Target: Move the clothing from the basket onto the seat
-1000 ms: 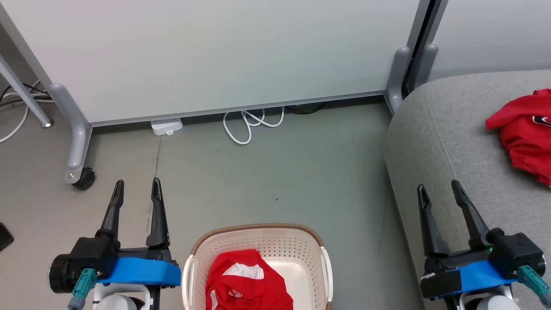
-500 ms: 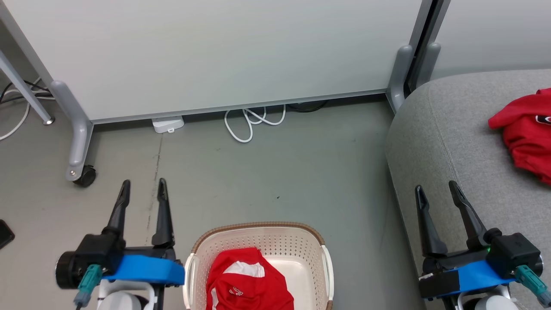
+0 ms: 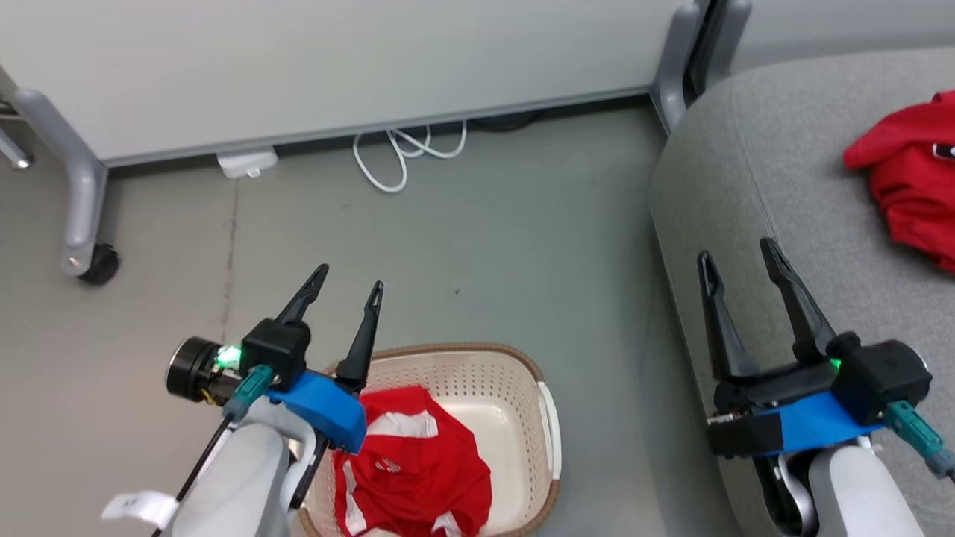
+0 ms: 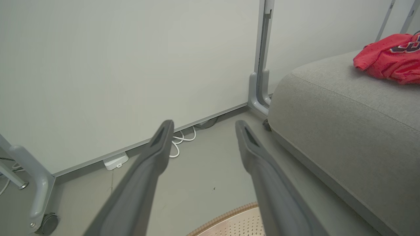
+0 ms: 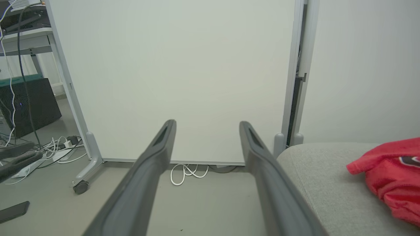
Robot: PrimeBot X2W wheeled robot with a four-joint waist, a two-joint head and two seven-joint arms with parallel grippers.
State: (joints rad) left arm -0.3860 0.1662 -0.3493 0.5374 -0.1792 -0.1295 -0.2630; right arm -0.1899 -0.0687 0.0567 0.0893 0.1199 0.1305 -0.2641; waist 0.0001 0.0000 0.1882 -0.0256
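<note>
Risk of clipping basket (image 3: 448, 349) rim just under the wide-open, empty left gripper (image 3: 349, 277) on descent, or pinching only a thin fold of the red garment (image 3: 418, 462) below and behind its tips (right gripper (image 3: 735, 250) equally open, over seat (image 3: 746, 186) edge).

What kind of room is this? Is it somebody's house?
Probably a lab or office set up like a home: a rolling partition panel, a loose white cable on the bare floor, and a laundry basket near a grey seat.
</note>
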